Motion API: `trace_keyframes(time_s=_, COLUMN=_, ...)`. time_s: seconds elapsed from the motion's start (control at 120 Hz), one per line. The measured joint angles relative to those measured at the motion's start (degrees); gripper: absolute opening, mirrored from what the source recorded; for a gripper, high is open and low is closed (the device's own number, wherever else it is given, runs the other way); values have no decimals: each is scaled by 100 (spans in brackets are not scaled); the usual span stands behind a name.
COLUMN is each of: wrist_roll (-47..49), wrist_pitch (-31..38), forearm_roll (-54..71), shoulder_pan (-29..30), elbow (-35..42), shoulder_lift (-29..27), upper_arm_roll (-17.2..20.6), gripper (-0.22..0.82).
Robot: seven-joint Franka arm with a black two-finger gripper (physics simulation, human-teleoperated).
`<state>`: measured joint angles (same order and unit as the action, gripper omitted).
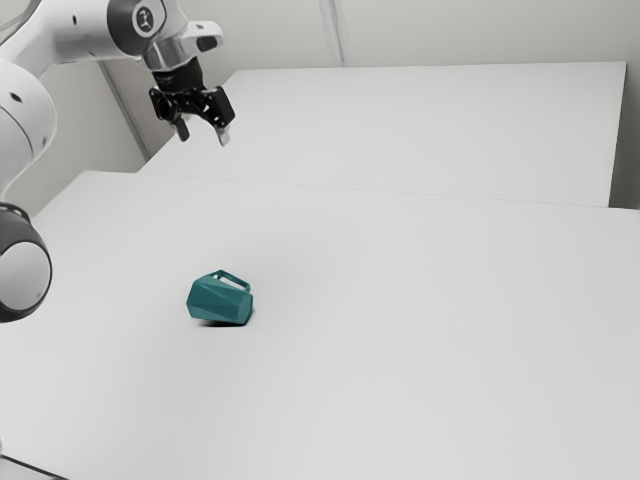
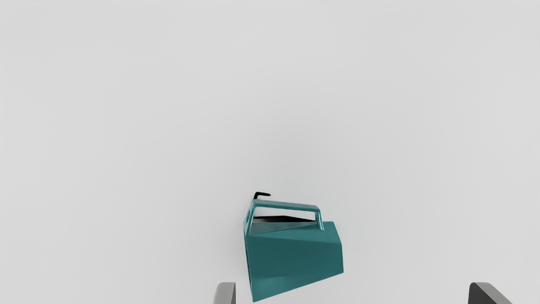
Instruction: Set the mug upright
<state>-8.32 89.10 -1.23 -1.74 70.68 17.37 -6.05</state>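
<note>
- Both fingers (image 2: 225,294) of the gripper (image 1: 203,136) came nearest the wrist camera, standing wide apart with bare space between their tips; the jaws were open and gripped nothing.
- Beyond those tips lay the teal mug (image 2: 295,257), well apart from them, its body closer to the line of one finger than to that of the other.
- It rested on its side on the white table (image 1: 450,350), not upright, with its wider end toward the exterior view's left and its narrower end toward the exterior view's right.
- Its handle (image 2: 287,205) stood along the upper side of the faceted body, angular, with an open gap beneath.
- Dark shadow showed against the table just under the mug and beside its handle.
- High above the table hung the gripper, well apart from the mug, at the end of the white and black arm (image 1: 80,30), which came in from the exterior view's upper left.
- Behind the table, in the exterior view, spread another flat white surface (image 1: 450,130), with pale walls (image 1: 480,30) at its back.
</note>
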Motion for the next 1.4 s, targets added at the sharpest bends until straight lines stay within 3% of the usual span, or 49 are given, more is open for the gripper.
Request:
trace_keyframes(time_s=0.258, wrist_roll=-9, wrist_pitch=5, forearm_roll=-14, shoulder_pan=-4, elbow=73, shoulder_lift=-39, upper_arm_roll=-18, gripper=60)
trace_keyframes(time_s=0.375, wrist_roll=-12, wrist_pitch=6, forearm_roll=-81, shoulder_pan=4, elbow=488, shoulder_lift=-134, upper_arm_roll=-25, gripper=60)
trace_keyframes(time_s=0.558, wrist_roll=-177, wrist_pitch=3, forearm_roll=-1102, shoulder_pan=56, elbow=1798, shoulder_lift=-370, upper_arm_roll=-841, gripper=60)
trace_keyframes(time_s=0.683, wrist_roll=-473, wrist_pitch=37, forearm_roll=-1582, shoulder_pan=199, elbow=2346, shoulder_lift=-393, upper_arm_roll=-1059, gripper=60)
trace_keyframes(time_s=1.075, wrist_roll=-1704, wrist_pitch=550, forearm_roll=-1839, shoulder_pan=465, elbow=3271, shoulder_lift=-292, upper_arm_roll=-1262, gripper=60)
trace_keyframes(time_s=1.4, wrist_roll=-2812, wrist_pitch=1319, forearm_roll=-2272, shoulder_pan=687, elbow=3519, shoulder_lift=-26, upper_arm_roll=-1284, gripper=60)
